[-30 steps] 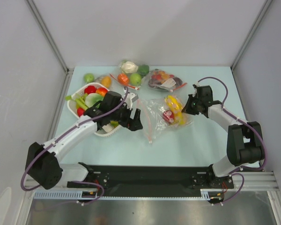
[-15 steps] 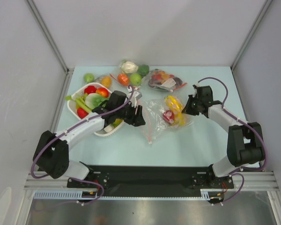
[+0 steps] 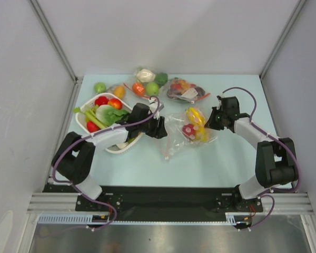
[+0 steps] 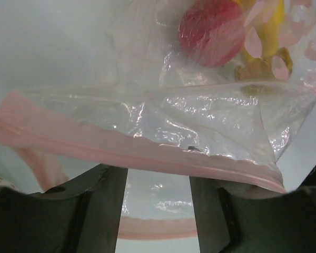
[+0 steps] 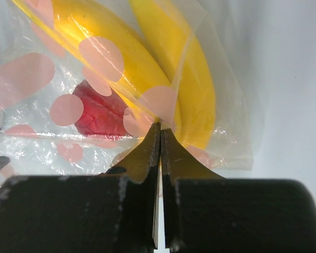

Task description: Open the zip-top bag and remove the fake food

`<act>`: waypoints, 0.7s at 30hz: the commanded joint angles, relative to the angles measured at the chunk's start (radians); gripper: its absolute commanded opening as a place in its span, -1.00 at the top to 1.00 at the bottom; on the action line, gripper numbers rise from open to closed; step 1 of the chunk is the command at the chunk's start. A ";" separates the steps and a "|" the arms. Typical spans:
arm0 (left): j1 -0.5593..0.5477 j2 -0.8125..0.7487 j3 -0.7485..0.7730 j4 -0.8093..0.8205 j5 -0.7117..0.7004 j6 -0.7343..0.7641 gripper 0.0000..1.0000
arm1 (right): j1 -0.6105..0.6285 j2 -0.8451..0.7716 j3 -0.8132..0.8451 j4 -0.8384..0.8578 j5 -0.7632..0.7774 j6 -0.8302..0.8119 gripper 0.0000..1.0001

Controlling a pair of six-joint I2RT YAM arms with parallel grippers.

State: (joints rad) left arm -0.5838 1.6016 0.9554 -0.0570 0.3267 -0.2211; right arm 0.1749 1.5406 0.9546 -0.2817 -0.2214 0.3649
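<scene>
The clear zip-top bag lies mid-table with a yellow banana bunch and a small red piece inside. My left gripper is at the bag's left end. In the left wrist view it is open. One half of the pinkish zip strip crosses above the fingertips and the other half lies between the fingers. My right gripper is shut on the bag's plastic beside the banana and the red piece.
A white basket of toy vegetables stands left of my left gripper. A bag of cauliflower and green fruit and a bag of dark purple items lie behind. A green apple and an orange fruit lie loose.
My left gripper has moved right and a little away from me, from beside the basket to the bag's zip end. The right gripper has kept its hold in place.
</scene>
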 commanded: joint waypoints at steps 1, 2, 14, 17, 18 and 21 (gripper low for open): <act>-0.025 0.034 -0.003 0.135 -0.015 -0.040 -0.12 | 0.003 0.015 -0.030 -0.086 0.011 -0.018 1.00; -0.030 0.043 -0.003 0.152 -0.008 -0.043 -0.16 | 0.006 0.019 -0.031 -0.083 0.008 -0.018 1.00; -0.108 0.247 0.077 0.353 0.092 -0.130 -0.61 | 0.086 0.131 -0.025 -0.062 0.025 -0.004 1.00; -0.110 0.251 0.068 0.405 0.089 -0.149 -0.66 | 0.094 0.136 -0.028 -0.062 0.028 -0.003 1.00; -0.110 0.251 0.068 0.419 0.089 -0.150 -0.69 | 0.098 0.138 -0.031 -0.063 0.030 -0.001 1.00; -0.110 0.259 0.065 0.463 0.086 -0.161 -0.75 | 0.103 0.145 -0.034 -0.066 0.037 -0.001 1.00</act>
State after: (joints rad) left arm -0.6880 1.8614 0.9897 0.2779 0.3820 -0.3546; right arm 0.2409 1.6028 0.9768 -0.1947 -0.2058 0.3664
